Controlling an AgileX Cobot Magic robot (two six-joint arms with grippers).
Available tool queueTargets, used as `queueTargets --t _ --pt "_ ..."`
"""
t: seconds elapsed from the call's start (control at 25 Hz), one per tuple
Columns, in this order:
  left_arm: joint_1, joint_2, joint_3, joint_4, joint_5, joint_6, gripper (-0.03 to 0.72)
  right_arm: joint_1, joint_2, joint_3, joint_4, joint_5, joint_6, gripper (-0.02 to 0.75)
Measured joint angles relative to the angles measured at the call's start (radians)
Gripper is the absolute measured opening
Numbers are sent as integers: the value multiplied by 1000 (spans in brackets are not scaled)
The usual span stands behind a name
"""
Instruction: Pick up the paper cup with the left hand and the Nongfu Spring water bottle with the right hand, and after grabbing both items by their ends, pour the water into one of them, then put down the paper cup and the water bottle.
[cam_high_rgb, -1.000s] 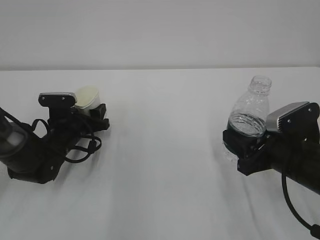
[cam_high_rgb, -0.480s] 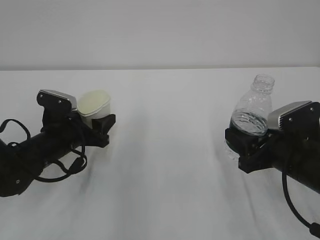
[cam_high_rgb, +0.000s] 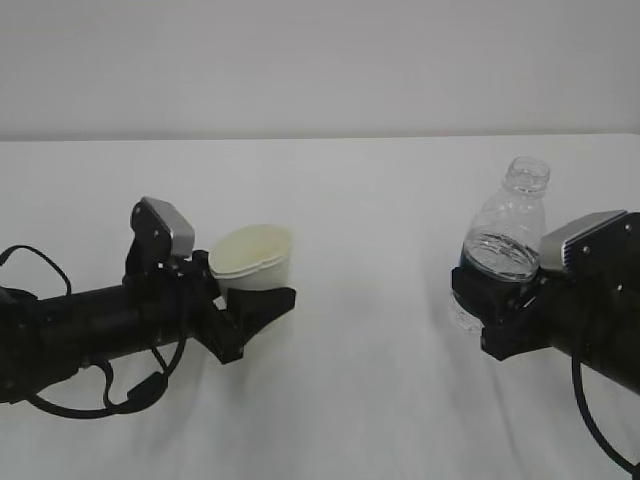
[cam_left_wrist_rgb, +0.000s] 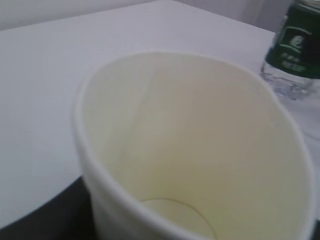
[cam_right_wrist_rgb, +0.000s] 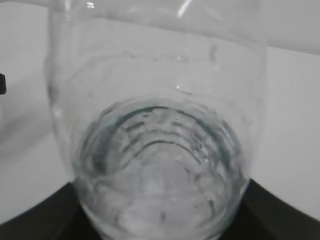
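My left gripper (cam_high_rgb: 258, 300) is shut on the lower part of the small white paper cup (cam_high_rgb: 250, 257), which it holds a little above the white table, left of centre, mouth up and tipped slightly. In the left wrist view the cup (cam_left_wrist_rgb: 200, 145) fills the frame, pale yellowish inside and empty. My right gripper (cam_high_rgb: 482, 305) is shut on the lower body of the clear Nongfu Spring water bottle (cam_high_rgb: 508, 232), upright with its open neck on top and water in its lower part. The bottle's green label (cam_left_wrist_rgb: 298, 42) shows beyond the cup. The right wrist view looks slightly down at the bottle (cam_right_wrist_rgb: 160, 150).
The white table (cam_high_rgb: 370, 200) runs back to a pale wall, its far edge across the upper third of the exterior view. Between the cup and the bottle lies a stretch of bare tabletop. Black cables (cam_high_rgb: 120, 395) loop under the left arm.
The left arm has swung the cup to the right, toward the middle of the table, and closer to the exterior camera. The right gripper and bottle have barely shifted.
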Motion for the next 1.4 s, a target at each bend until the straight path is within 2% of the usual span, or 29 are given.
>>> queueTargets --t 0.2,0.32,0.48,0.72,0.96,1.4 --pt "-92 0 -42 93 3 -58 458 0 -66 37 0 2 0 448" --pt "-152 0 -80 108 3 -90 457 0 -109 56 0 2 0 448" --pt "-195 0 -115 127 3 -113 457 0 -172 81 0 19 0 448" --pt "-199 0 -170 225 20 -196 456 0 -282 118 0 120 0 448" --pt "-199 0 -239 370 53 -310 456 0 -366 122 9 250 2 448" --pt "-205 0 -256 406 122 -335 456 0 -378 115 78 365 -91 447"
